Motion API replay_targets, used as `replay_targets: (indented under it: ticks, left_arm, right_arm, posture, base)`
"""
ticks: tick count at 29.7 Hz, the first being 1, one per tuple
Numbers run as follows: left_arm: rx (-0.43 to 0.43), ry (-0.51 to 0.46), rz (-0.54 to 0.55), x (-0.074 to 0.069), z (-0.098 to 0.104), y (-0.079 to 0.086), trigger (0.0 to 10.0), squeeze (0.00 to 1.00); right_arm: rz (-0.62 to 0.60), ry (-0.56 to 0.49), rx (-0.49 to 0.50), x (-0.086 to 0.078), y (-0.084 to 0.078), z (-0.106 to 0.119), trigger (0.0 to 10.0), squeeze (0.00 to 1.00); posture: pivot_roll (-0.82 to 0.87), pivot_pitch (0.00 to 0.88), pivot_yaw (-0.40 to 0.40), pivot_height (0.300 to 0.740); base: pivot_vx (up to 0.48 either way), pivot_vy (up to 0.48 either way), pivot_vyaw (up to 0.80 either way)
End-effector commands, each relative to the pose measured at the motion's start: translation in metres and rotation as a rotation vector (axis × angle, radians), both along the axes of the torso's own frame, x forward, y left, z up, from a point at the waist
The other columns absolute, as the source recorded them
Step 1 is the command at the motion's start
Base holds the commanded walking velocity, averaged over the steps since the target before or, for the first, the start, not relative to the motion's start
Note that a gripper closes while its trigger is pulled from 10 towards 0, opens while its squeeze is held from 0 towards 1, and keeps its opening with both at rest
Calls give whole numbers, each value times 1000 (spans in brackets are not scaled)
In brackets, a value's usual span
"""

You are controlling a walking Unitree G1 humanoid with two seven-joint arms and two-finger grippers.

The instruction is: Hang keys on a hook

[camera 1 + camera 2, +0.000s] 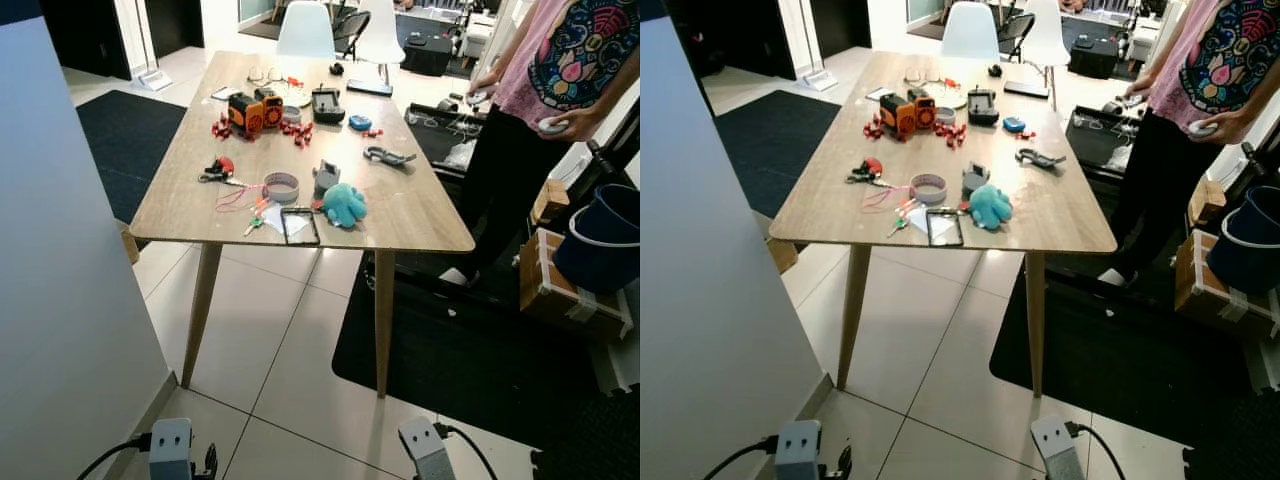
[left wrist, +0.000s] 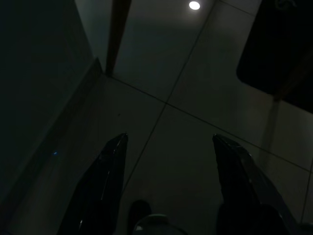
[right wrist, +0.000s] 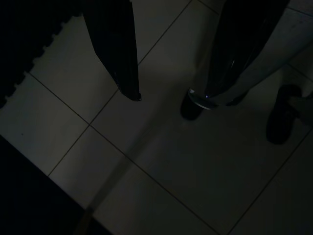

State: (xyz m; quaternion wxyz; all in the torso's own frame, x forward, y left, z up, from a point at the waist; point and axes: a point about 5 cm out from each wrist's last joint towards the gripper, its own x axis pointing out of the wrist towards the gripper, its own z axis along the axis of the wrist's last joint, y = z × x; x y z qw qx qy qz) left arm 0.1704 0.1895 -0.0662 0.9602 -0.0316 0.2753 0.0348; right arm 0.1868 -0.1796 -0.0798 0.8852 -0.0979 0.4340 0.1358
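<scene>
Wooden worktop [image 1: 400,215] ahead: keys [image 1: 258,214] near its front edge, amid clutter. My left hand [image 2: 168,147] and right hand [image 3: 171,95] hang wide, empty, over floor tiles. Risk: snagging neighbouring tape roll [image 1: 282,186] when reaching.

Open-plan home or studio room, used as test space: tiled floor [image 1: 290,330], dark rugs [image 1: 125,140], wooden table [image 1: 420,215] strewn with toys and tools, white chairs [image 1: 305,30], cardboard box [image 1: 570,290], person [image 1: 540,100] standing beside table.
</scene>
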Motion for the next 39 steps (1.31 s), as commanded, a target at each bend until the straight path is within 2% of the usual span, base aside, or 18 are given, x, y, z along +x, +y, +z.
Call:
replay_targets:
  ticks: [1,21,39]
  left_arm:
    - [-9,26,9,-4,-3,1,10000,0]
    - [-37,35,26,-5,-4,2,10000,0]
    - [-51,37,34,-5,-5,2,10000,0]
  right_arm:
    - [-5,19,-5,-5,-2,-2,10000,0]
    - [2,19,-12,-5,-3,-2,10000,0]
    - [8,17,-15,-3,-3,-1,10000,0]
  posture:
    - [71,59,-89,740]
    - [69,52,-92,740]
    - [70,49,-96,740]
  base:
    - [0,0,0]
    - [0,0,0]
    - [301,0,0]
